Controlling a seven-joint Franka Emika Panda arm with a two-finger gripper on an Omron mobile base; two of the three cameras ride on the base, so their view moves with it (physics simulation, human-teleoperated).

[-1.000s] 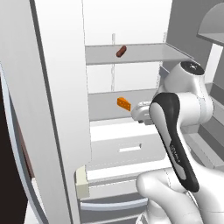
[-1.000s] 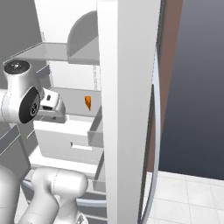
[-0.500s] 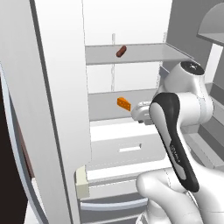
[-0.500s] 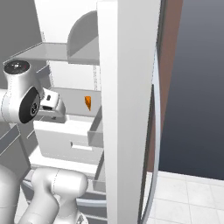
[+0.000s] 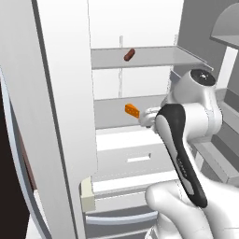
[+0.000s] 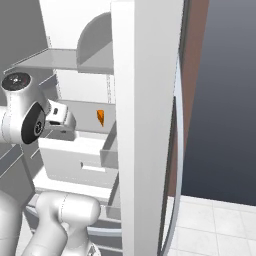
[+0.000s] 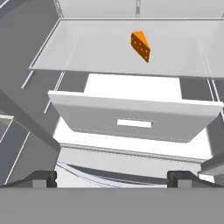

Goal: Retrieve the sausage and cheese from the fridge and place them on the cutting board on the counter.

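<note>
Orange-yellow cheese wedge (image 7: 141, 45) sits on the fridge's grey lower shelf (image 7: 78, 52), straight ahead of the wide-spread, empty claw (image 7: 112, 177), well apart, long axis slanted

Pale tiled floor (image 6: 215, 225) stretches off to the right, a dark grey wall (image 6: 225, 90) rising behind it, with a reddish-brown panel (image 6: 192, 75) just beside.
</note>
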